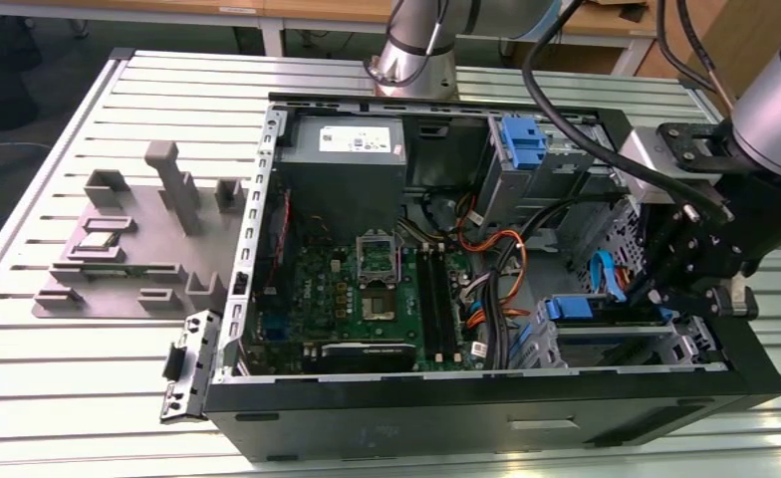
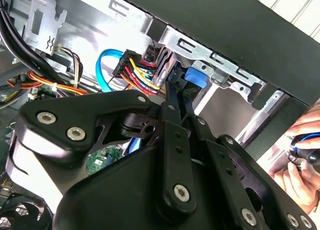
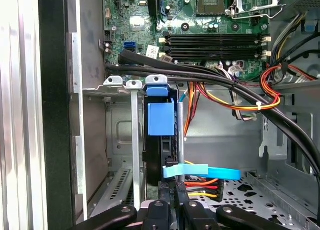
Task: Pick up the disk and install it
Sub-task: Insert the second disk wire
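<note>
The end effector (image 1: 676, 289) hangs inside the open case (image 1: 497, 398) at the exterior view's right, over the drive cage (image 1: 617, 344) in the corner nearest the camera. In the first wrist view its fingers (image 3: 177, 200) sit close together at the lower end of the disk (image 3: 161, 120); whether they pinch it or merely touch it cannot be told, though the fingertips are in frame and show past the linkage in the second wrist view.

The disk stands on edge in a cage slot, its long axis running down into the bay, a blue carrier tab facing outward. Its labelled face is hidden; just the thin dark edge and blue plastic show. In the second wrist view the blue tab (image 2: 195, 77) peeks past the linkage, just beside the metal cage rim.

A light-blue data cable (image 3: 200, 171) crosses right next to the fingers, with red, yellow and black power wires (image 3: 200, 187) beneath. Beyond lies the motherboard (image 1: 364, 289), with a grey power supply (image 1: 344, 149) at the far end and a second blue bracket (image 1: 524, 144) near it. The case rests on a slatted counter (image 1: 85, 329), where a grey fixture (image 1: 131, 244) stands at the exterior view's left. A person's hand (image 2: 300, 160) holding a blue-and-black object shows at the edge of the second wrist view.
</note>
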